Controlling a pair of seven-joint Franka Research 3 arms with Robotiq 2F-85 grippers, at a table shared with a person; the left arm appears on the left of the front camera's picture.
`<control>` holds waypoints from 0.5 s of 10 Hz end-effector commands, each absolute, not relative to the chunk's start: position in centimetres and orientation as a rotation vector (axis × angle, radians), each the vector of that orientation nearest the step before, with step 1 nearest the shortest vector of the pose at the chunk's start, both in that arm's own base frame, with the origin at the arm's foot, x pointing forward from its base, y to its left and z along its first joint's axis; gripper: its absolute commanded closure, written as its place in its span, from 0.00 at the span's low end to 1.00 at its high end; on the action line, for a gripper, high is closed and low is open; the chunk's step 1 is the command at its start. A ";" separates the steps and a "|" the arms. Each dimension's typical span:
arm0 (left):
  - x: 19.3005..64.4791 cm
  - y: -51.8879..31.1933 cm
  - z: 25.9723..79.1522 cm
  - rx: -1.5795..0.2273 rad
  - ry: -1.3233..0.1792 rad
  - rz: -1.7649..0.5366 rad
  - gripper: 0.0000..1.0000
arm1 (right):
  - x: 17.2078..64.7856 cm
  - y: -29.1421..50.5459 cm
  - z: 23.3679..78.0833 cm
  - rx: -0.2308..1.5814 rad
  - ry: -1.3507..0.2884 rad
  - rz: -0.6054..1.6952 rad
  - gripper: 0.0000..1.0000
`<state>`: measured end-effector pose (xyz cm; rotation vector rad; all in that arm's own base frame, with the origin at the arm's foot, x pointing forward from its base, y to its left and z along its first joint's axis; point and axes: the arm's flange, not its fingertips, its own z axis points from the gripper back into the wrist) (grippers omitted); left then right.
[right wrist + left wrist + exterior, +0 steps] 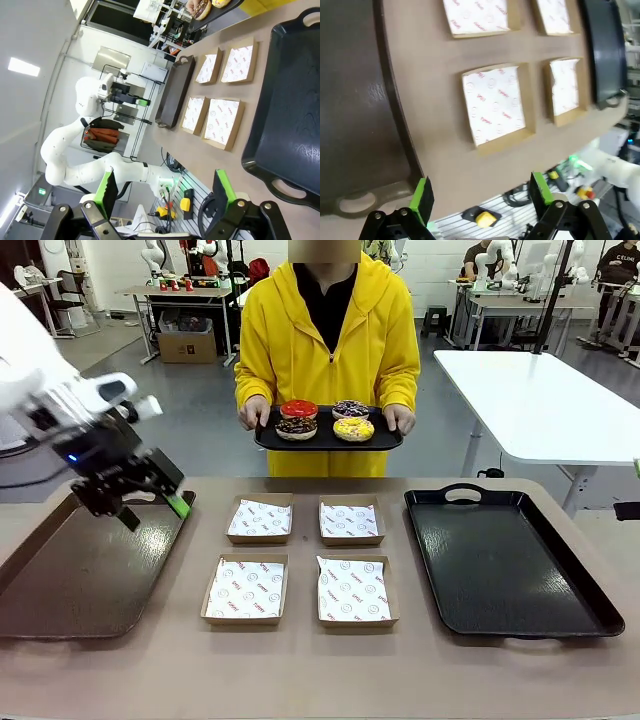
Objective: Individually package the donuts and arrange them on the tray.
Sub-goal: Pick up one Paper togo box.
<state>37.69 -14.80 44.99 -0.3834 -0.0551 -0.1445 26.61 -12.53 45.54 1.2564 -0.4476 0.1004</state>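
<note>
Across the table a person in a yellow hoodie holds a small black tray [385,441] with both hands. On it lie four donuts: glossy red [298,409], purple-and-white [350,408], chocolate with sprinkles [296,427] and yellow with sprinkles [353,429]. My left gripper [155,512] hangs open and empty above the far right corner of the brown tray [80,580]; its own view shows the gripper [481,195] wide apart. My right gripper [165,187] is open and empty too, off the table's edge near the large black tray [290,115]. The donuts [202,7] show far off there.
Several shallow cardboard boxes lined with printed paper [260,520] [351,520] [246,590] [354,592] sit in a square at the table's middle. The large black tray [510,570] lies empty at the right, the brown tray [355,100] empty at the left.
</note>
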 end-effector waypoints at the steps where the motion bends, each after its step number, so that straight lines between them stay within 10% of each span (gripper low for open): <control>1: 38.6 -17.3 42.3 -0.271 -0.059 -0.128 0.00 | 26.9 -12.7 45.5 1.280 -0.471 0.113 0.00; 5: 40.5 -21.2 36.4 -0.128 -0.101 -0.082 0.00 | 26.9 -12.7 45.5 1.280 -0.471 0.113 0.00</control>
